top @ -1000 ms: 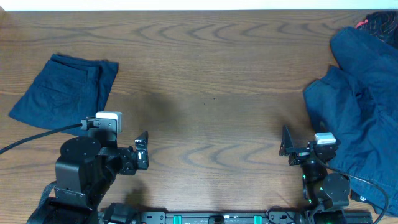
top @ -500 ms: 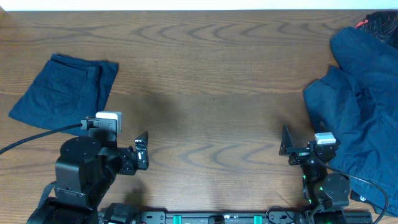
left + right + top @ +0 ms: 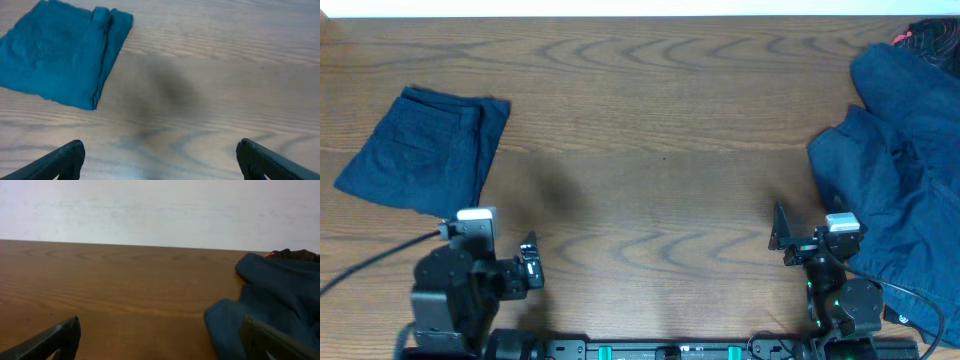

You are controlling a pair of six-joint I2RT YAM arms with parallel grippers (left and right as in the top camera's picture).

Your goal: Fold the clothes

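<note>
From the overhead view I see a folded dark navy cloth garment [image 3: 425, 150] lying flat on the far left side of the brown wood-grain table [image 3: 660, 120]. It is near my left gripper [image 3: 528, 268] but apart from it. My left wrist camera puts that folded piece in the upper left corner. The gripper's black fingers [image 3: 65, 160] are spread wide at the bottom edges with nothing between them.

On the right, a rumpled heap of dark navy cloth garments [image 3: 905, 170] covers the table's right side, just beside my right gripper [image 3: 778, 232]. The right gripper's fingers [image 3: 60, 340] are likewise wide apart and bare. A black item with a red speck [image 3: 930, 35] lies at the far corner behind the heap, and I cannot tell what it is.
</note>
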